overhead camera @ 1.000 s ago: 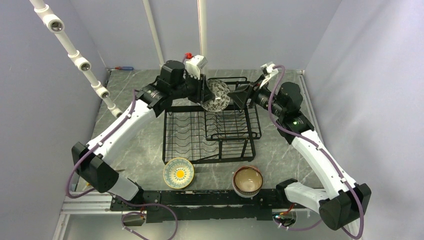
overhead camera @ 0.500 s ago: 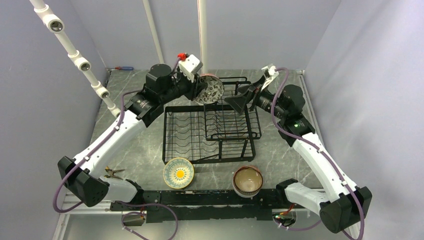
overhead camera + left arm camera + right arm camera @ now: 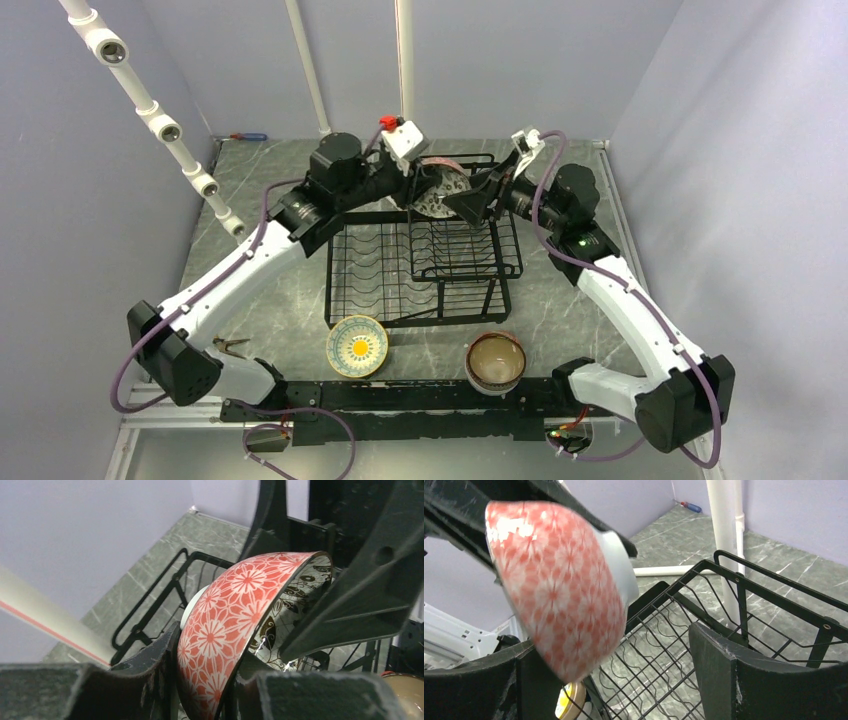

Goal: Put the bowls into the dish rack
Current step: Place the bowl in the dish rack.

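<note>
A pink-patterned bowl [image 3: 440, 190] hangs tilted on its side above the back of the black wire dish rack [image 3: 360, 275]. My left gripper [image 3: 420, 185] is shut on its rim. In the left wrist view the bowl [image 3: 235, 615] sits pinched between the pads of the left gripper [image 3: 215, 665]. My right gripper [image 3: 468, 203] stands open just right of the bowl. In the right wrist view the bowl [image 3: 559, 590] lies over the left finger of the right gripper [image 3: 611, 645], clear of the right finger. A yellow-dotted bowl [image 3: 357, 345] and a brown-rimmed cream bowl [image 3: 496, 360] rest on the table in front of the rack.
The rack's raised basket [image 3: 500, 268] sits on its right half, with wire plate slots [image 3: 674, 645] below. A white pipe frame [image 3: 160, 125] slants along the left wall. A screwdriver [image 3: 245, 136] lies at the back left and a small metal tool [image 3: 228, 346] lies near the left arm's base.
The right gripper's jaws have spread wide. The left gripper swung the pink bowl a little left, then back right toward the right gripper, still above the rack's back.
</note>
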Controlling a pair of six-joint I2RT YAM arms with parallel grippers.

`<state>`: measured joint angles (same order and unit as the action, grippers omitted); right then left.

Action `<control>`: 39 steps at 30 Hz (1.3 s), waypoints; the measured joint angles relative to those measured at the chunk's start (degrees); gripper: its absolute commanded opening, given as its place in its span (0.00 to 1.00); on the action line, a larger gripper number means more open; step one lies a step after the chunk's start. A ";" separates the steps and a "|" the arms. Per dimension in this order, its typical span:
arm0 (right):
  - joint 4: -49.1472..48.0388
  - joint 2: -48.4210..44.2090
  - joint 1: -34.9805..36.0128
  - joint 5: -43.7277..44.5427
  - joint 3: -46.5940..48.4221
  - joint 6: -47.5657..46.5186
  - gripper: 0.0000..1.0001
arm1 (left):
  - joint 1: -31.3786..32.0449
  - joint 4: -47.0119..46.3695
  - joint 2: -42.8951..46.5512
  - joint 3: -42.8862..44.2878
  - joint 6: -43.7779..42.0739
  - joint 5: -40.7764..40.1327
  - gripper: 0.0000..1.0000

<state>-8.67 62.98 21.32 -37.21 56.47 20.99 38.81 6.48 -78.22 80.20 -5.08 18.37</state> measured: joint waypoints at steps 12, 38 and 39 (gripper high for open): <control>4.09 1.75 1.53 10.32 1.16 -4.24 0.00 | 2.71 -0.72 -4.13 0.63 8.90 -7.80 0.49; 10.49 2.67 -0.57 6.97 2.84 -4.94 0.00 | 1.49 9.27 -3.63 2.21 24.48 6.49 0.86; 10.73 2.73 -0.39 6.43 3.21 -4.96 0.00 | 1.51 9.27 -3.74 2.21 24.59 6.84 0.86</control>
<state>2.07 65.71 20.93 -30.79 59.68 16.03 40.32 15.75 -81.95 82.41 19.51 25.21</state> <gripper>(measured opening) 0.154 0.868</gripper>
